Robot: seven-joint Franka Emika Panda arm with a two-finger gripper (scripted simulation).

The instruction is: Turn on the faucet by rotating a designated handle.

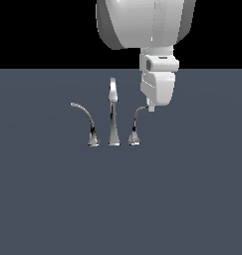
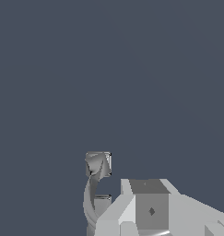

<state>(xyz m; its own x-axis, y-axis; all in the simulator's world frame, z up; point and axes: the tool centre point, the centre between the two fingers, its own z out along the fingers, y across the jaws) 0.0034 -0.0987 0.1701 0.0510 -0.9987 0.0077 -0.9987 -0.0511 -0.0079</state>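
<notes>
**Claw at the tip of the right-arcing lever**

Seen in the exterior view: chrome faucet (image 1: 112,112) mid-floor on the grey surface (image 1: 43,199), straight spout (image 1: 112,99) in the centre, mirror lever (image 1: 85,119) arcing toward 9 o'clock. Designated handle (image 1: 136,124) on the exterior view's right, rising from its flared base and curling toward 2 o'clock. Gripper (image 1: 150,106) poised right at that curled tip, coming down from 12 o'clock, touching or nearly so. Finger spread not readable in either view; apparently nothing clamped. In the wrist view, handle (image 2: 96,184) just beside the gripper body (image 2: 150,207), long axis running up past it. Likely next: sideways push on the tip, swinging the lever about its upright base.
</notes>
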